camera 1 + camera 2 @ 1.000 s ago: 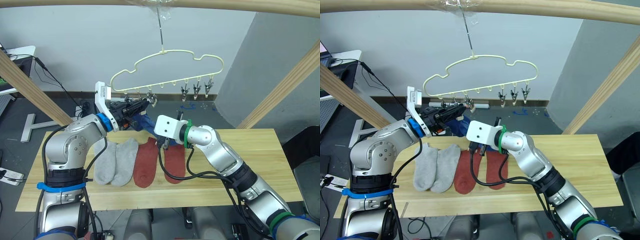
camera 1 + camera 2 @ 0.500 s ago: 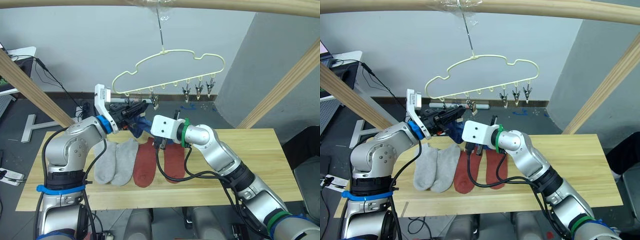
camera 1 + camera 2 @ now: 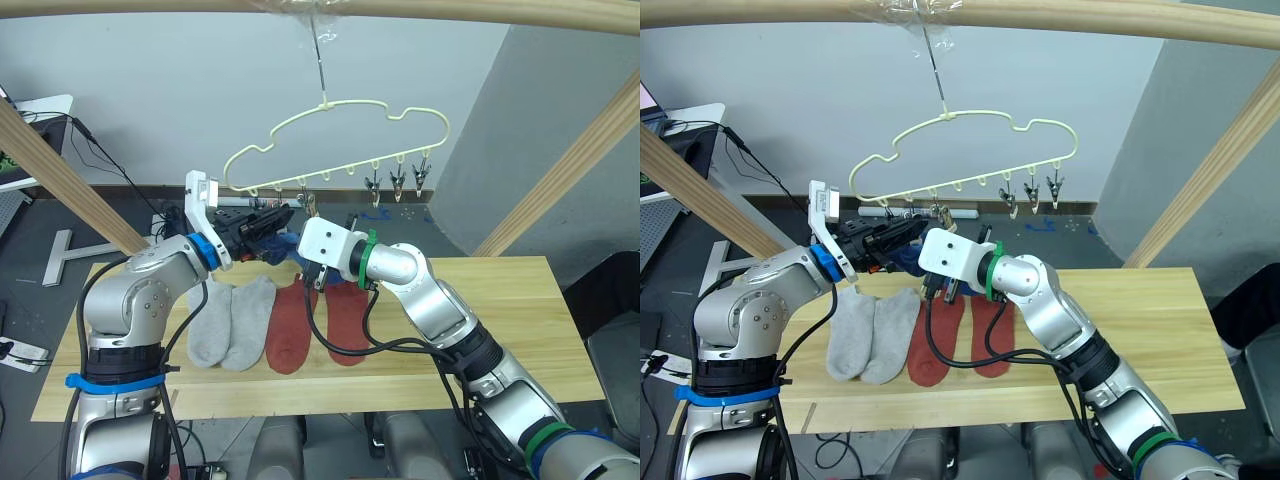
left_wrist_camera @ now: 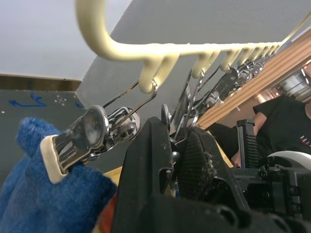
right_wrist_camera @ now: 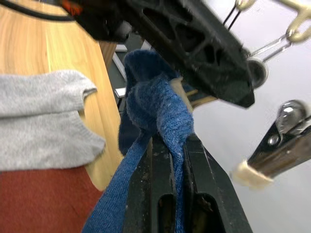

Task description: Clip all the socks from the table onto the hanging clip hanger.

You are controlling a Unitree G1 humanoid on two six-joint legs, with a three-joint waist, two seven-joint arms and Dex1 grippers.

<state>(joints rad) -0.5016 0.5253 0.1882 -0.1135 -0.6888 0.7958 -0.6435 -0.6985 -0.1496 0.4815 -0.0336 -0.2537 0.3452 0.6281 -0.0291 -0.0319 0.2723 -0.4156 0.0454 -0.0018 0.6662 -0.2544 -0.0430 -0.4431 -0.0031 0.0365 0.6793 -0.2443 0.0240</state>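
head stereo overhead, wrist close-ups

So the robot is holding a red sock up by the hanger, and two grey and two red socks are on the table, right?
Not quite: the sock held up is blue, not red. The right wrist view shows the right end effector shut on a blue sock beside the clip hanger. The rest holds: two grey socks and two red socks lie on the table.
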